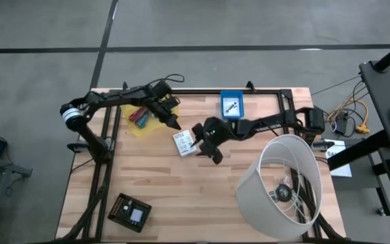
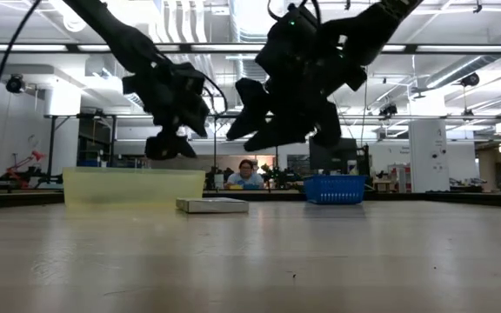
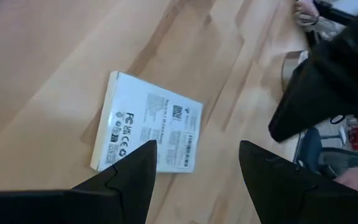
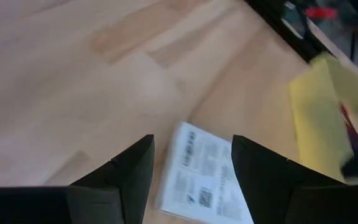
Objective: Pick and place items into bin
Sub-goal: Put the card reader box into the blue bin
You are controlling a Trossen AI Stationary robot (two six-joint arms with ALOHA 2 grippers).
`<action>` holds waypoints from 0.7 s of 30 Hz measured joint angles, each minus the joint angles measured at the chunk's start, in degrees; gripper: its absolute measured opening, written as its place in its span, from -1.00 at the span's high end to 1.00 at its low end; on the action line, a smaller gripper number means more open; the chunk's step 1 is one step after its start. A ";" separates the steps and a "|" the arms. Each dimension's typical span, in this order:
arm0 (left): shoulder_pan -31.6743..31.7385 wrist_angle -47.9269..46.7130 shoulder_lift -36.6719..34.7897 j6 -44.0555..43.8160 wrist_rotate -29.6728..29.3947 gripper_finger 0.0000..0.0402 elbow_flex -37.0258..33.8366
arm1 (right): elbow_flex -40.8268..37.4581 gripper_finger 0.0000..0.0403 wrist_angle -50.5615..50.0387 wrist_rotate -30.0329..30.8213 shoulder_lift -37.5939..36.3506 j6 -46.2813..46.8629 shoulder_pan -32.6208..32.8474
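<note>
The white printed packet (image 1: 184,144) lies flat on the wooden table (image 1: 202,196) between the yellow bin (image 1: 139,120) and the blue basket (image 1: 232,104), with the left gripper (image 1: 172,123) and right gripper (image 1: 213,154) hovering close on either side, fingers apart and empty, while the bin's contents blur together.

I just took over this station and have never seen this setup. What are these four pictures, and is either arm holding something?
Two dark robot arms work over a wooden table. One picture looks straight down, one looks level across the tabletop, and two come from cameras on the wrists. A flat white printed packet lies mid-table. A translucent yellow bin holds slim colourful tools, a blue basket sits at the far edge, and a black square device and big white lampshade sit nearer. The left gripper and right gripper hang above the packet, jaws open, holding nothing.
</note>
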 joint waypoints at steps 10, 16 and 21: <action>-1.03 0.37 5.06 0.00 -0.11 -0.05 0.19 | -5.96 0.00 9.56 5.46 0.71 -3.03 0.80; -2.24 0.47 8.43 0.00 -0.99 -0.05 0.42 | -6.04 0.00 10.12 6.01 4.98 -6.45 0.85; -2.34 0.85 9.23 -1.07 -2.45 -0.05 0.50 | -3.99 0.00 10.82 6.97 8.66 -6.61 0.80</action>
